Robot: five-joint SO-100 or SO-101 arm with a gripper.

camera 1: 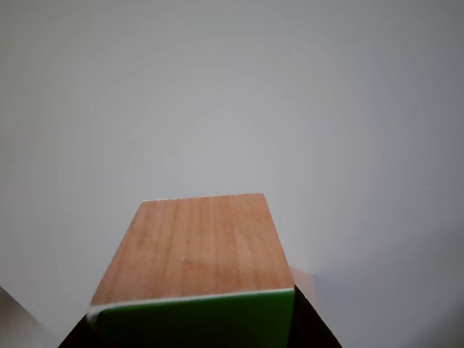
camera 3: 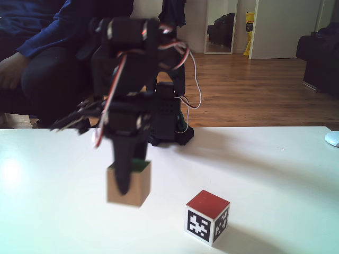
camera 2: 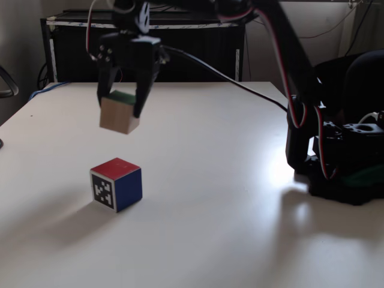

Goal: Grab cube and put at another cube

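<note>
Your end effector is clamped on the cube, one finger on each side, and the cube hangs in the air clear of the desk. In this fixed view the cube's green face points up between the fingers, and its wooden sides show below them, slightly tilted.

In the other fixed view the cube is blurred, but you can make out a strip of green at its top, its wooden sides and a dark finger crossing its front. The end effector comes straight down from the arm above it. Behind the desk a person's arm in a blue sleeve sits at the upper left.

The other cube rests on the desk below the held one and a little to its right in that view. Its top is red, one side is blue, and another side carries a black-and-white square marker. In the second fixed view it stands to the right of the held cube and lower in the frame, apart from it.

The close view shows the cube from just above: a wood-grain face, a green face along the bottom edge, and plain white desk behind.
</note>
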